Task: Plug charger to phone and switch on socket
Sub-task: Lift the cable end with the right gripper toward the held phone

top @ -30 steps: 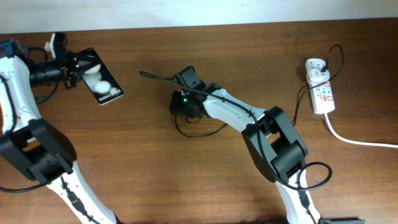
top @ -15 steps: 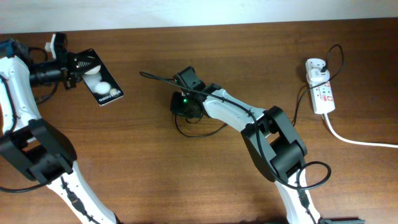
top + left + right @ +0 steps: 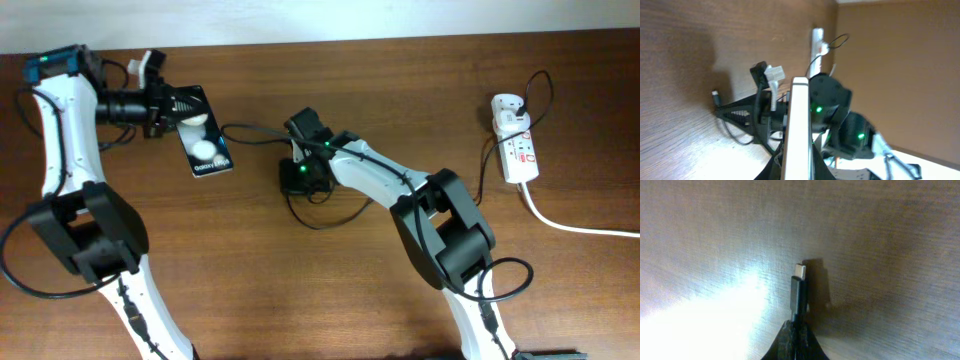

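The black phone point(image 3: 205, 147), with two white round patches and white lettering, is held at one end by my left gripper point(image 3: 172, 108), which is shut on it. The left wrist view shows the phone edge-on point(image 3: 799, 120) between the fingers. My right gripper point(image 3: 288, 188) is shut on the charger's thin black cable just behind the plug tip point(image 3: 225, 128). The tip is just above the table, well below the phone. The right wrist view shows the plug point(image 3: 799, 282) sticking out of the shut fingers point(image 3: 790, 340) above the wood. The white socket strip point(image 3: 520, 155) lies far right, with the white adapter point(image 3: 507, 108) plugged in.
Slack black cable loops on the table under the right wrist point(image 3: 325, 215) and runs on to the adapter. The socket's thick white cord point(image 3: 575, 226) trails off the right edge. The wall runs along the table's back edge point(image 3: 400, 38).
My left arm has swung right, carrying the phone nearer to the plug tip, but still well above it. My right gripper has shifted slightly and has now closed on the cable.
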`<state>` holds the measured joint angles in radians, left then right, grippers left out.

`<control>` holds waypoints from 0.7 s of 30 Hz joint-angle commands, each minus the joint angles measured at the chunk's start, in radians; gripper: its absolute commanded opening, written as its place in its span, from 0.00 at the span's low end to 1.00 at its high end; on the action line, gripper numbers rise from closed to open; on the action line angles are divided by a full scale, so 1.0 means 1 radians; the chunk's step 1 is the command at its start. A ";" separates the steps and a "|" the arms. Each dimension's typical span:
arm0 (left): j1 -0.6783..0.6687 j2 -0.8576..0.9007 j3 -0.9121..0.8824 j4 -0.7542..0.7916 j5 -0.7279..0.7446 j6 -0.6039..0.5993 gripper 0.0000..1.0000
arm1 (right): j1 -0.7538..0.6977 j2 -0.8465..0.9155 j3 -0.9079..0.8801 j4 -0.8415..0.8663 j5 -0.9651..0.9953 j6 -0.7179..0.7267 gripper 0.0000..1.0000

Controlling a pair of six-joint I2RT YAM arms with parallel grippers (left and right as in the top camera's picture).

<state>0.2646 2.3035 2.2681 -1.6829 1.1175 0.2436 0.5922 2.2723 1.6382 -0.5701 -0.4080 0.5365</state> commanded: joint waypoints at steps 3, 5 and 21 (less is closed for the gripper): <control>-0.057 -0.031 0.010 -0.001 -0.072 0.006 0.00 | -0.061 -0.130 -0.009 -0.126 -0.055 -0.278 0.04; -0.061 -0.031 0.010 -0.002 -0.071 0.012 0.00 | -0.094 -0.205 -0.009 -0.168 -0.056 -0.294 0.04; -0.161 -0.031 0.010 -0.006 0.000 0.201 0.00 | -0.279 -0.802 -0.032 -0.449 -0.153 -0.323 0.04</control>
<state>0.1345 2.3035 2.2681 -1.6840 1.0443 0.3759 0.3210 1.5272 1.6283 -1.0115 -0.5163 0.2298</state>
